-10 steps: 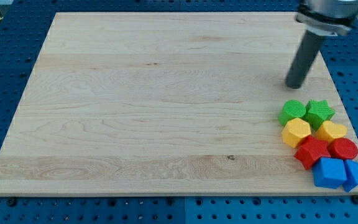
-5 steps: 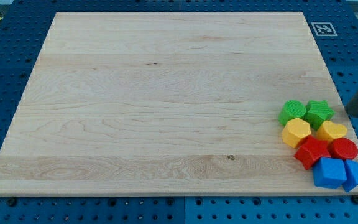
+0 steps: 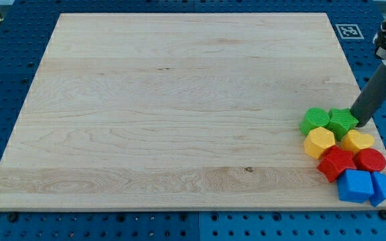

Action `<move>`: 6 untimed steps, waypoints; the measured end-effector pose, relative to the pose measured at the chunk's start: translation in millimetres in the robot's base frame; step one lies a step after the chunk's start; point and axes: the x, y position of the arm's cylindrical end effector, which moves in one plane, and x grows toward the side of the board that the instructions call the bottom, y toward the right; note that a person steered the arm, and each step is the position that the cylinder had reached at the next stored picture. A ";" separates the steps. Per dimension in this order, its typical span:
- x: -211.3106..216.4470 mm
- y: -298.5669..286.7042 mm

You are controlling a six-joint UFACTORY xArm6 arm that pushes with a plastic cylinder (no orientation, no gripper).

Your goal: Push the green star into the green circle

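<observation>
The green star [image 3: 342,122] lies near the board's right edge, touching the green circle [image 3: 315,120] on its left. My tip [image 3: 358,122] sits right against the star's right side. The dark rod rises from it toward the view's upper right.
Below the green pair lie a yellow hexagon [image 3: 319,142], a yellow heart-like block [image 3: 358,141], a red star-like block [image 3: 336,163], a red circle [image 3: 370,161], and two blue blocks [image 3: 355,185] [image 3: 384,187]. A tag [image 3: 347,30] marks the wooden board's [image 3: 166,107] top right corner.
My tip swung from above the blocks out past the board's right edge, then came back left to touch the green star's right side. The blocks have barely moved.
</observation>
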 end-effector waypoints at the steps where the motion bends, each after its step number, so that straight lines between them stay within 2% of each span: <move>1: 0.0 14.7; 2: 5.4 34.1; 6: 10.2 -38.7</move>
